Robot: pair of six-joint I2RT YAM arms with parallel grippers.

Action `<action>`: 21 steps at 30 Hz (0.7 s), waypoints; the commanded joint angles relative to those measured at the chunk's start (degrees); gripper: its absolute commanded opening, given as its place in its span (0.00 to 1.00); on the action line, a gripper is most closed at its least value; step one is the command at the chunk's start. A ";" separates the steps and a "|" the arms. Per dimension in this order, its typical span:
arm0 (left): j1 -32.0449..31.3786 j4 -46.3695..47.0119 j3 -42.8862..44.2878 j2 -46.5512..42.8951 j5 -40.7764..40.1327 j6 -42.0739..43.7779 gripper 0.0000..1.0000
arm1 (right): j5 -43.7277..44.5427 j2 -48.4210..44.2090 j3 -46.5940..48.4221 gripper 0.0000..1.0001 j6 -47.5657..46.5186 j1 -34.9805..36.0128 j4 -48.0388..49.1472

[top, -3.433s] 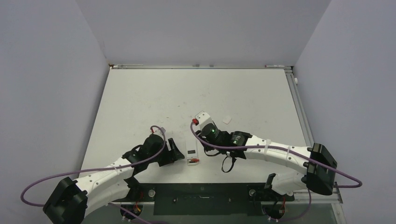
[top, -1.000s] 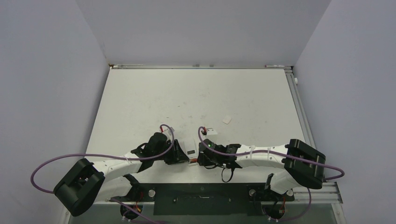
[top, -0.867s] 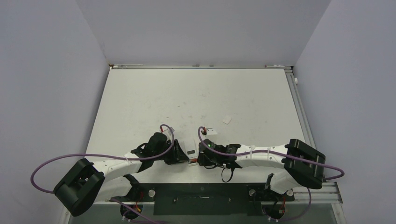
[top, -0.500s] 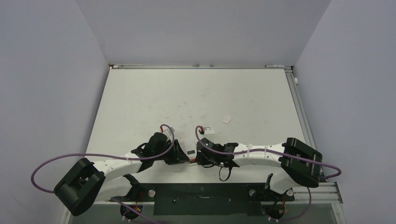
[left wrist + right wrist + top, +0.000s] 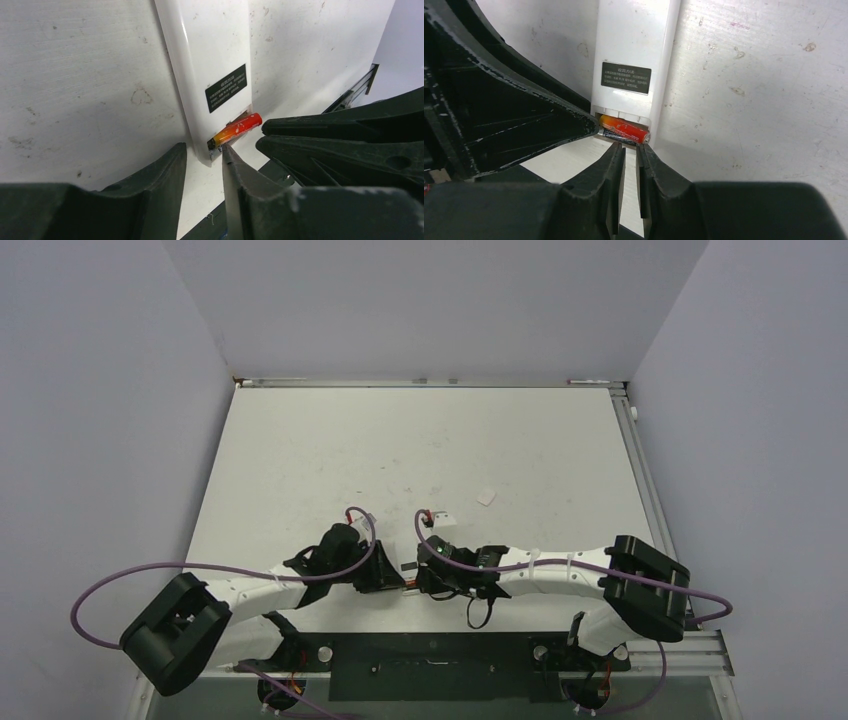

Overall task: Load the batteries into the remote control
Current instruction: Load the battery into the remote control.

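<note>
The remote control (image 5: 410, 564) lies plain white face up between my two grippers, with a black label (image 5: 226, 87). In the left wrist view the remote (image 5: 210, 45) has an open compartment at its near end, where a red battery (image 5: 238, 128) lies slanted with one end sticking out. My left gripper (image 5: 204, 156) is open, with the remote's near corner between its fingers. My right gripper (image 5: 630, 148) is slightly open and empty, its tips right at the battery (image 5: 625, 129) at the end of the remote (image 5: 638, 35). In the right wrist view a second, dark battery lies just below the red one.
A small flat white square piece (image 5: 487, 497) lies on the table beyond the right arm. The table's near edge and the dark base rail (image 5: 430, 652) are just behind both grippers. My right gripper's black fingers (image 5: 345, 137) fill the right of the left wrist view.
My right gripper has come down from beyond the remote to its near end and has edged left toward it. My left gripper has closed in on the remote's near corner.
</note>
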 commanded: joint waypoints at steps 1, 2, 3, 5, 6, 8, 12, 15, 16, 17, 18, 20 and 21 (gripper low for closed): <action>0.11 0.29 0.01 1.90 -0.53 0.77 0.28 | 2.74 -0.07 2.95 0.17 -1.05 0.74 -0.31; 0.11 0.39 0.21 2.31 -0.48 0.77 0.28 | 2.81 0.01 3.10 0.17 -1.14 0.78 -0.46; 0.11 0.41 0.39 2.90 -0.49 0.85 0.27 | 2.95 0.11 3.22 0.17 -1.15 0.85 -0.55; 0.03 0.26 0.84 3.75 -0.45 1.03 0.27 | 3.14 0.19 3.29 0.18 -1.22 0.96 -0.66; 0.02 0.28 0.96 4.14 -0.51 1.10 0.27 | 3.23 0.28 3.33 0.18 -1.24 1.04 -0.84; 0.00 0.25 1.24 4.70 -0.46 1.25 0.27 | 3.51 0.39 3.34 0.18 -1.24 1.13 -1.03; -0.35 -0.06 1.60 5.42 -0.65 1.64 0.27 | 4.20 0.31 3.34 0.18 -1.24 1.23 -1.70; -0.46 -0.99 1.85 5.69 -1.38 1.91 0.23 | 4.82 0.38 3.34 0.18 -1.24 1.26 -2.26; -0.48 -1.19 1.91 5.74 -1.49 1.97 0.23 | 5.04 0.45 3.34 0.18 -1.24 1.26 -2.42; -0.50 -1.51 2.00 5.77 -1.71 2.12 0.22 | 5.32 0.52 3.38 0.18 -1.24 1.25 -2.62; -0.51 -1.92 2.16 5.89 -1.95 2.38 0.22 | 5.44 0.64 3.34 0.18 -1.28 1.23 -2.63; -0.59 -2.74 2.67 6.12 -2.23 2.76 0.22 | 5.51 0.80 3.46 0.18 -1.47 1.29 -2.77; -0.55 -3.02 2.76 6.20 -2.49 2.92 0.22 | 5.62 0.95 3.55 0.18 -1.54 1.29 -2.79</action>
